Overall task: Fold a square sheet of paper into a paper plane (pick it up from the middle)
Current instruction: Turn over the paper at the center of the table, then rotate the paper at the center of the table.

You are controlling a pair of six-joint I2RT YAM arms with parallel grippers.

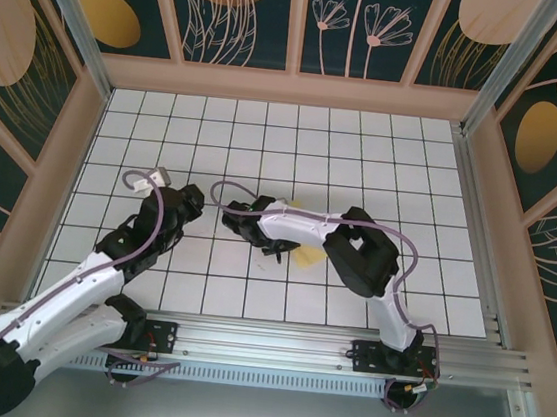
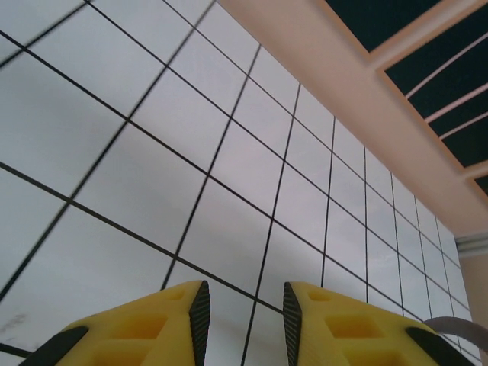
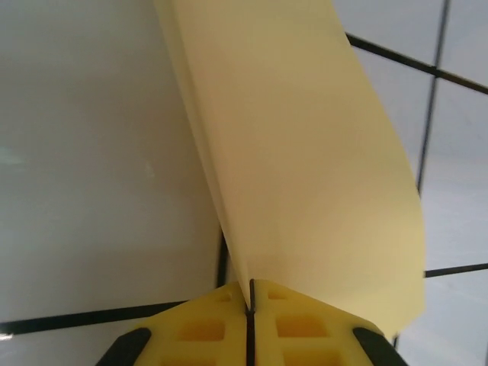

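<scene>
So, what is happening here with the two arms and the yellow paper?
The right gripper is shut on the yellow paper, pinching it at a fold; a crease runs away from its fingers. The left gripper is open and holds nothing. It hangs over bare tiles of the white grid table, off to the left of the paper. How far the folding has got cannot be told, because the arm covers most of the paper from above.

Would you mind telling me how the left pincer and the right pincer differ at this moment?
The left pincer stands open with nothing in its gap; the right pincer is shut on the yellow paper. The left pincer looks out over bare grid tiles; the right pincer faces the paper's surface. Both have yellow fingers edged in black.
</scene>
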